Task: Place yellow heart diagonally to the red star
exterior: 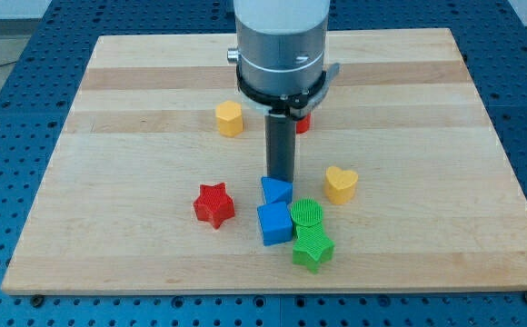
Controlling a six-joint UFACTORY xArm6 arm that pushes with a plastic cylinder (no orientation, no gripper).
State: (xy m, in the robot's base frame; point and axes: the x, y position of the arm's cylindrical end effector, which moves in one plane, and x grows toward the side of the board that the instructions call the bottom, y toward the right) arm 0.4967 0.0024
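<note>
The yellow heart (pixel 341 183) lies right of centre on the wooden board (pixel 136 91). The red star (pixel 213 204) lies to its left and slightly lower. My tip (pixel 280 178) is between them, just above the blue triangle-like block (pixel 277 191), about touching its upper edge. The tip is left of the yellow heart and apart from it, and up-right of the red star.
A blue cube (pixel 273 223) sits below the blue triangle block. A green cylinder (pixel 307 214) and a green star (pixel 312 247) lie to its right. A yellow hexagon (pixel 230 118) is at upper left. A red block (pixel 303 123) is partly hidden behind the arm.
</note>
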